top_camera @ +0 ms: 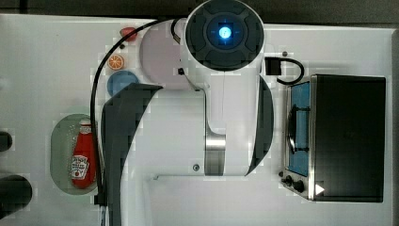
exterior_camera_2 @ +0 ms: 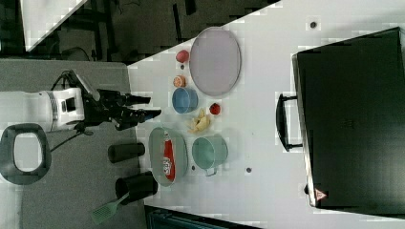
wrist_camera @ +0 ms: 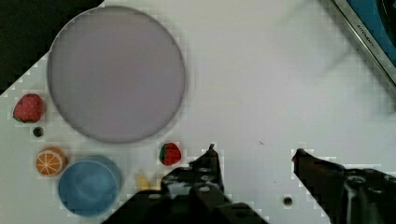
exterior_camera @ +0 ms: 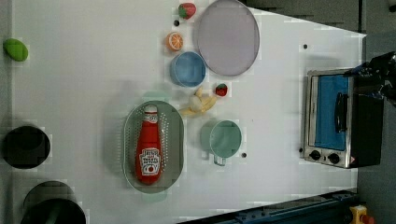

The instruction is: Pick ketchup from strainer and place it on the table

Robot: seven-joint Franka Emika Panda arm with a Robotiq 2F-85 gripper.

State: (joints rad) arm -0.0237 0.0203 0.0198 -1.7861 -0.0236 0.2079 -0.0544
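Top view: the ketchup (top_camera: 83,160) is lying inside the strainer (top_camera: 60,150), untouched. Right view: the gripper (exterior_camera_2: 153,107) is hovering high over the table. Wrist view: jaws are standing apart, empty, over the table (wrist_camera: 261,93). Everything is remaining.

a robot lab set up as a mock kitchen. a white arm (top_camera: 226,94) is mounted over a plain white table (exterior_camera: 93,70) drilled with small dark holes, with cables trailing from it. the props are toys: a plastic strawberry (exterior_camera: 187,10), an orange slice (exterior_camera: 174,41), a banana (exterior_camera: 200,103), cups and a small toaster oven (exterior_camera: 343,123). beyond the tabletop lies grey floor (exterior_camera_2: 71,186) and dark equipment frames.
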